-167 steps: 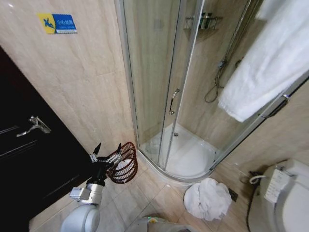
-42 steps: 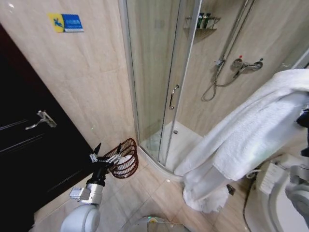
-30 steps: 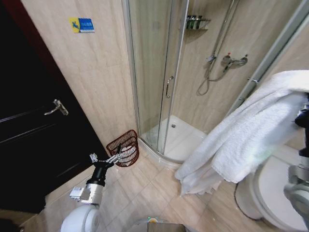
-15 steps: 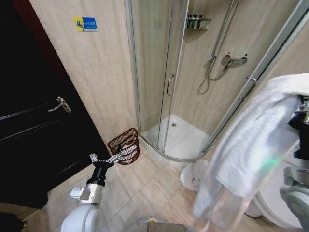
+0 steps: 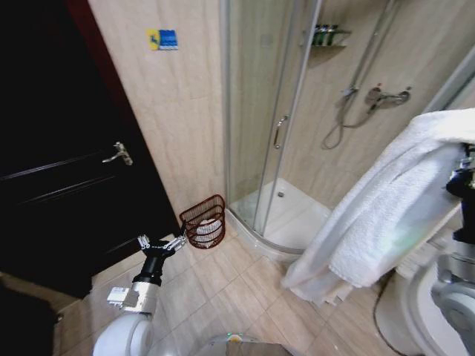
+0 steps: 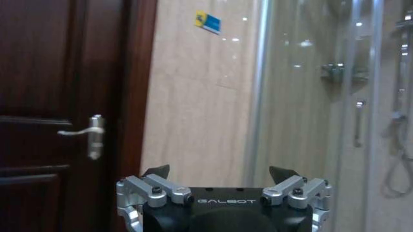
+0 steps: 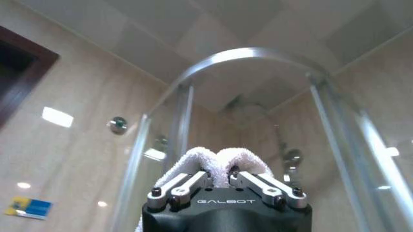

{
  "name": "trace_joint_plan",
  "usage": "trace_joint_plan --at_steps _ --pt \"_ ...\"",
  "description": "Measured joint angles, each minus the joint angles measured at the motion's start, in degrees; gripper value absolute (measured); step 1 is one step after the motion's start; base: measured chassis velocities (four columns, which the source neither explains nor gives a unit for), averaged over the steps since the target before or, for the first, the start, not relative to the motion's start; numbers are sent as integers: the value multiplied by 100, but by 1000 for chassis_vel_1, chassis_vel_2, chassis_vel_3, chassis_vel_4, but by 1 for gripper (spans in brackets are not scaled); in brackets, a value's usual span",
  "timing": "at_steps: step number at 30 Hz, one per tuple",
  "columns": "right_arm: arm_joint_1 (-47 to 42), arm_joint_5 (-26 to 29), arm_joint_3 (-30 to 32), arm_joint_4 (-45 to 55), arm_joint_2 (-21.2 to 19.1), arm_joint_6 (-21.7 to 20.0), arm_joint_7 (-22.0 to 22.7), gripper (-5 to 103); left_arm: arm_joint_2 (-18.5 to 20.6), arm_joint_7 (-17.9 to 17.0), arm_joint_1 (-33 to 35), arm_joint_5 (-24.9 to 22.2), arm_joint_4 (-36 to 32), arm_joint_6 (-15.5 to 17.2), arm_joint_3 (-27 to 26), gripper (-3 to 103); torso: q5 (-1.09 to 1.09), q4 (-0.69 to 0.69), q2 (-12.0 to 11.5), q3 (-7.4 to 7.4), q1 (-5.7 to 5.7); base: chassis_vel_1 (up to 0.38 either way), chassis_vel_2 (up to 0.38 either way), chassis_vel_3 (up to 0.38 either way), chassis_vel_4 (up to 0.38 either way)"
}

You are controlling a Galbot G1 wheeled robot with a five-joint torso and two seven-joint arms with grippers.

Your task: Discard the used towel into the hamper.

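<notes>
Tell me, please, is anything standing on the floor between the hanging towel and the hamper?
Nothing visible does. The towel hangs from the right gripper, and bare floor tiles lie between it and the hamper by the shower enclosure. The left gripper sits open beside the hamper.

A dark wooden door with a silver lever handle fills the left of the head view. Beige tiled walls carry a small blue and yellow sign at upper centre. Right of centre stands a curved glass shower enclosure with a white tray, a chrome mixer and a corner shelf. Beige floor tiles run diagonally across the bottom.
</notes>
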Motion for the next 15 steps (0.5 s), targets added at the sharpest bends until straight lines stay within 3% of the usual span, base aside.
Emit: trace_joint_plan --at_steps 15 --pt "415 396 -117 -269 -380 -37 -603 7 0 0 0 0 0 0 0 100 0 0 0 0 0 88 90 96 87"
